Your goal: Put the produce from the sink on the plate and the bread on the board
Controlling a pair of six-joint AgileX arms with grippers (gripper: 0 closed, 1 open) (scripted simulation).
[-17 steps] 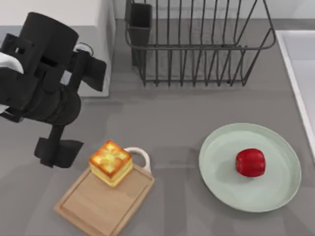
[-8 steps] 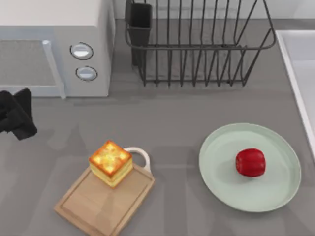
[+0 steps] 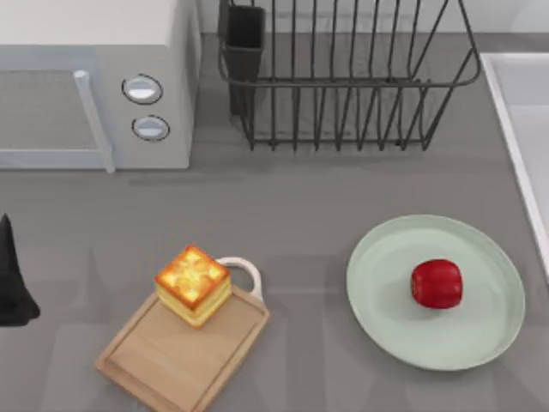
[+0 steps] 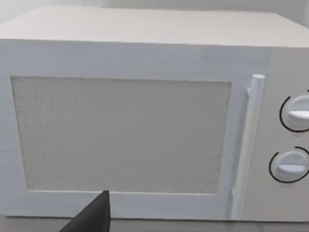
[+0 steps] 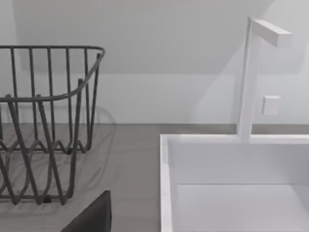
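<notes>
A: How is this step finished well?
B: Nothing is disturbed. The bread (image 3: pixel 193 284) sits on the board (image 3: pixel 176 356); the produce (image 3: pixel 437 283) lies on the plate (image 3: pixel 377 292). The left gripper (image 3: pixel 12 287) is kept at the table's left edge, its grip not told.

White microwave (image 3: pixel 94 81) at bench (image 3: pixel 292 189) rear left corner, door closed, vertical bar handle (image 3: pixel 93 120), two round dials (image 3: pixel 142 88) stacked beside door. Dark wire dish rack (image 3: pixel 343 73) along rear edge, centre; dark cutlery cup (image 3: pixel 245 39) at rack's left end. White faucet (image 5: pixel 253 72) upright.
</notes>
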